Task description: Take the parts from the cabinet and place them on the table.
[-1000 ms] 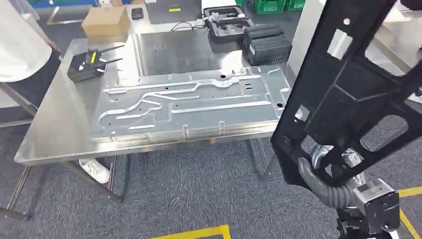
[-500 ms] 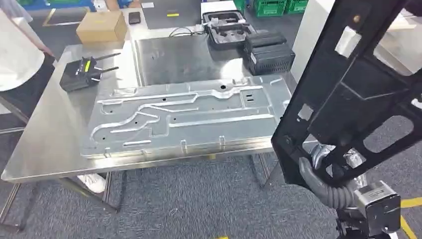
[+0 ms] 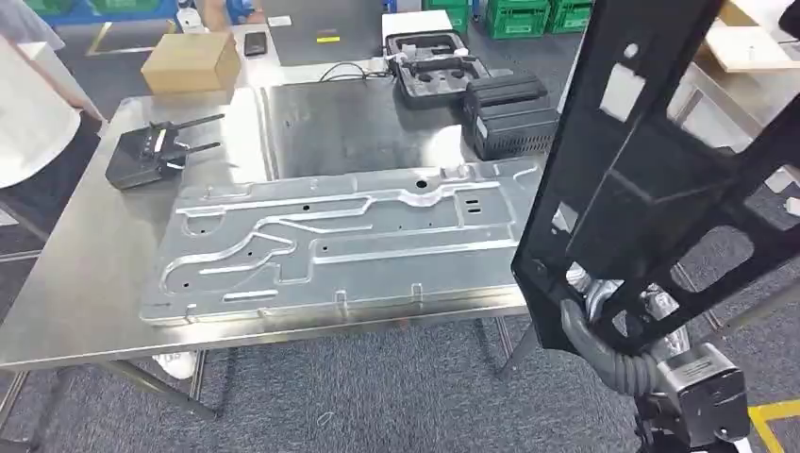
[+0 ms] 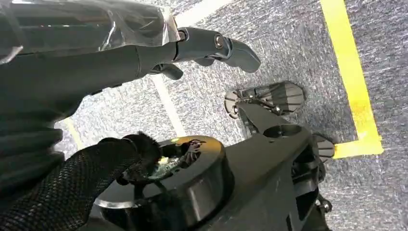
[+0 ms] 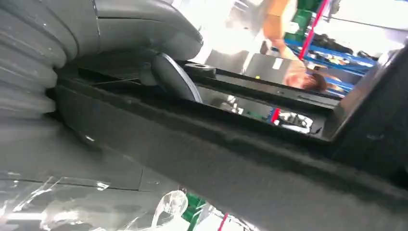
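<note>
- The right hand (image 3: 604, 307) grips the lower edge of a large black frame part (image 3: 651, 179), its fingers closed around that edge; the part stands nearly upright, tilted, and is off the table.
- In the right wrist view, the right hand's thick grey thumb (image 5: 173, 77) lies against the black part's edge (image 5: 250, 159).
- Landmark: the steel table (image 3: 94, 274). The black frame part is held beside the table's right end, overlapping the table's right edge in the head view.
- A wide stamped metal panel (image 3: 349, 241) lies flat on the table, along its near edge, and covers most of the table's width.
- A black remote controller with antennas (image 3: 151, 156) rests on the table, toward its left far side, apart from the panel.
- A black case (image 3: 509, 113) stands at the table's far right corner; an open black foam tray (image 3: 434, 61) lies just behind it.
- A cardboard box (image 3: 191, 61) sits beyond the table's far left corner.
- Green crates (image 3: 528, 14) stand on the floor, well beyond the table.
- The left hand (image 4: 144, 57) hangs over grey carpet marked with yellow tape (image 4: 353, 72); its dark fingers (image 4: 231, 48) are extended and hold nothing.
- A person in a white garment (image 3: 33, 113) stands at the table's left end.
</note>
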Controlling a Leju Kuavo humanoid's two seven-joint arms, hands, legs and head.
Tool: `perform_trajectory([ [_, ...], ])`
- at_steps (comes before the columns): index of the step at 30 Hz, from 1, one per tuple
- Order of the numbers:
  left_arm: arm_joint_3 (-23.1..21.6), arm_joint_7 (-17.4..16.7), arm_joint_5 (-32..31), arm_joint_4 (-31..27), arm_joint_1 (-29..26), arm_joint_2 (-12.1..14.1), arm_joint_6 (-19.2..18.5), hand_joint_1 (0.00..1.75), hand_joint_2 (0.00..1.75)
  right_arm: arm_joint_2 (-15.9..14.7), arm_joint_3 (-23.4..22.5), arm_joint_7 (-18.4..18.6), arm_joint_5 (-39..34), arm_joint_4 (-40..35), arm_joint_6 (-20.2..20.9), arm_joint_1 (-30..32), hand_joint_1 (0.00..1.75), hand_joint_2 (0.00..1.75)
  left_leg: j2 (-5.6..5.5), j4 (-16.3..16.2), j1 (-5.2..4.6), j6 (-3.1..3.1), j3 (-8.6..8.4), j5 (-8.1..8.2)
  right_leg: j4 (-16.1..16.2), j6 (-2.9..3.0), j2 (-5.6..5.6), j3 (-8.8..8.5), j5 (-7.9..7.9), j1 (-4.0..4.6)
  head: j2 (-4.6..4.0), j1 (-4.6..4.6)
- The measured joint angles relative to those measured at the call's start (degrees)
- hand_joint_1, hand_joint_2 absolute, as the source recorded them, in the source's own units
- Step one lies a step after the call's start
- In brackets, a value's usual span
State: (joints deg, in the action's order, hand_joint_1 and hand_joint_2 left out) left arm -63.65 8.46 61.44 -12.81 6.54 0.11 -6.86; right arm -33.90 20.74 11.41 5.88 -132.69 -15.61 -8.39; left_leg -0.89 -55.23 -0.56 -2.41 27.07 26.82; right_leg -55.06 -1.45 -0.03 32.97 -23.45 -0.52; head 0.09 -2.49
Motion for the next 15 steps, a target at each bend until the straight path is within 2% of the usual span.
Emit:
perform_trajectory([
  [1,0.0,0.0,0.0,0.0,0.1,0.09,-0.02,0.0,1.75,0.02,0.26,0.02,0.15,0.02,0.13,-0.37,1.75,1.75,0.09,-0.44,0.14,0.13,0.02,0.58,0.28,0.23,-0.04,-0.52,-0.02,-0.25,0.0,0.02],
  [2,-0.02,0.0,-0.09,-0.02,0.2,0.09,0.0,0.0,1.75,0.02,0.35,0.15,0.48,0.02,0.54,-0.75,1.75,1.75,0.15,-2.78,0.21,0.47,1.14,2.26,0.27,0.35,-0.04,-0.63,-0.1,-0.27,0.0,-0.18],
  [3,-0.06,-0.04,-0.24,0.0,0.25,0.11,-0.02,0.0,1.75,0.0,0.42,0.61,1.43,0.02,1.48,-1.27,1.75,1.75,0.19,-6.93,0.33,0.71,3.25,4.52,0.26,0.46,0.0,-0.63,-0.17,-0.27,0.0,-0.22],
  [4,-0.15,-0.31,-0.53,0.0,0.27,0.11,-0.02,0.0,1.75,0.02,0.79,1.42,2.87,0.02,2.76,-1.98,1.75,1.75,0.2,-12.11,0.43,0.87,6.09,6.88,0.24,0.57,0.03,-0.57,-0.25,-0.24,0.0,-0.22],
  [5,-0.22,-0.59,-0.85,-0.02,0.25,0.11,-0.02,0.0,1.75,0.02,1.42,2.36,4.76,0.06,4.3,-2.66,1.75,1.75,0.21,-16.56,0.43,0.98,8.69,8.57,0.22,0.68,0.08,-0.56,-0.34,-0.21,0.0,-0.22],
  [6,-0.24,-0.83,-1.18,-0.02,0.22,0.11,-0.02,0.0,1.75,0.02,2.04,3.11,6.63,0.11,5.8,-3.63,1.75,1.75,0.21,-18.67,0.43,1.03,10.35,8.74,0.21,0.71,0.1,-0.58,-0.41,-0.19,0.0,-0.22],
  [7,-0.24,-0.89,-1.5,0.0,0.27,0.13,-0.02,0.0,1.75,0.02,2.86,3.69,8.6,0.24,7.51,-4.55,1.75,1.75,0.21,-17.72,0.43,1.03,10.46,7.69,0.2,0.72,0.13,-0.68,-0.46,-0.16,0.0,-0.22],
  [8,-0.33,-0.9,-1.82,0.0,0.28,0.15,-0.02,0.0,1.75,0.04,3.85,4.15,10.5,0.5,9.25,-5.93,1.75,1.75,0.21,-14.08,0.42,0.87,9.37,5.22,0.2,0.69,0.19,-0.81,-0.55,-0.11,0.0,-0.22],
  [10,-0.63,-0.9,-2.47,0.0,0.35,0.28,-0.02,0.0,1.75,0.11,6.38,4.46,14.74,1.0,12.32,-9.04,1.75,1.75,0.24,-2.96,0.31,0.22,5.14,-1.18,0.21,0.5,0.31,-1.21,-0.72,-0.03,0.0,-0.22],
  [11,-0.72,-0.87,-2.73,0.0,0.42,0.37,-0.02,0.0,1.75,0.13,7.26,4.68,16.66,1.23,13.38,-10.61,1.75,1.75,0.3,0.52,0.14,-0.18,4.32,-2.47,0.18,0.38,0.32,-1.26,-0.79,0.0,0.0,-0.22],
  [12,-0.85,-0.87,-3.02,-0.02,0.58,0.44,-0.02,0.0,1.75,0.2,8.36,5.01,18.91,1.58,14.52,-12.35,1.75,1.75,0.31,0.47,-0.2,-0.06,4.54,-0.95,0.15,0.21,0.36,-1.12,-0.75,0.13,0.0,-0.2],
  [14,-1.46,-0.87,-3.52,0.0,0.54,0.44,-0.02,0.0,1.75,0.41,10.84,5.55,21.79,2.45,16.06,-15.72,1.75,1.75,0.35,0.46,-0.25,-0.51,4.52,-2.41,0.19,-0.42,0.36,-0.95,-0.92,0.0,0.0,-0.24],
  [15,-1.62,-0.87,-3.89,-0.02,0.61,0.44,-0.02,0.0,1.75,0.63,11.97,5.53,22.07,2.84,16.72,-17.43,1.75,1.75,0.33,0.62,-0.22,-0.8,4.5,-2.6,0.31,-0.74,0.37,-1.07,-0.86,0.04,0.0,-0.2],
])
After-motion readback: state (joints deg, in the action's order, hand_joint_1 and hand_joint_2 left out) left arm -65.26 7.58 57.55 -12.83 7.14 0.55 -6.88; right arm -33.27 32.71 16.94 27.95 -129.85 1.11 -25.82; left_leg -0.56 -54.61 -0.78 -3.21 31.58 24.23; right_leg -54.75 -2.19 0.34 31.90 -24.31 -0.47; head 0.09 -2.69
